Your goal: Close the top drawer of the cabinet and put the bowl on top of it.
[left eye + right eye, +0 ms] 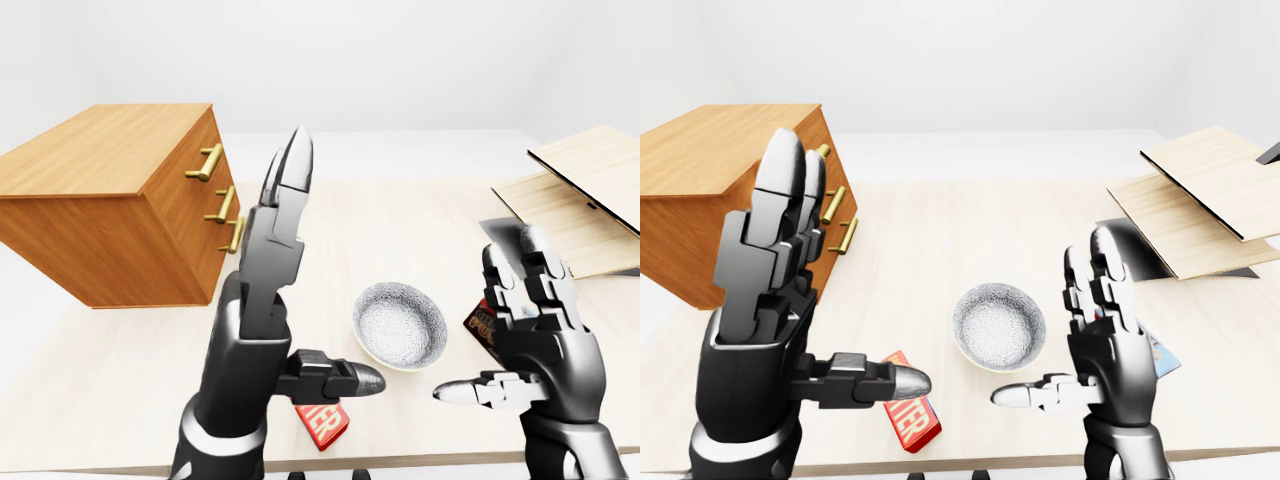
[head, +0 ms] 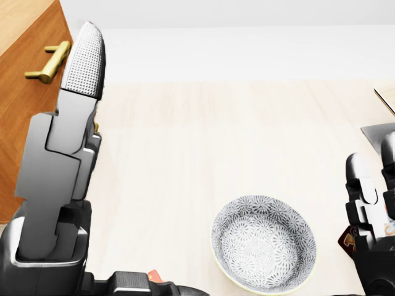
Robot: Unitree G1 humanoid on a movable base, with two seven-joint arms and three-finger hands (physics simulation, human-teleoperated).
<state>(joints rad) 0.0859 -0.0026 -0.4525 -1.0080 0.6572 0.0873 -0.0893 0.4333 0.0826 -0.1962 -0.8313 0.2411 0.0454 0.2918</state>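
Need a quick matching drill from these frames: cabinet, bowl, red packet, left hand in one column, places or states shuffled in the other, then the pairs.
Things:
1. cabinet
2. bowl
3. red packet
4. left hand

Places or states:
A. fingers open and upright, holding nothing
B. on the table between the two hands, patterned grey inside
C. at the left of the eye views, brass handles on its drawer face
D. flat on the table near its lower edge, partly behind the left thumb

Pairs: 1-C, 2-B, 3-D, 4-A
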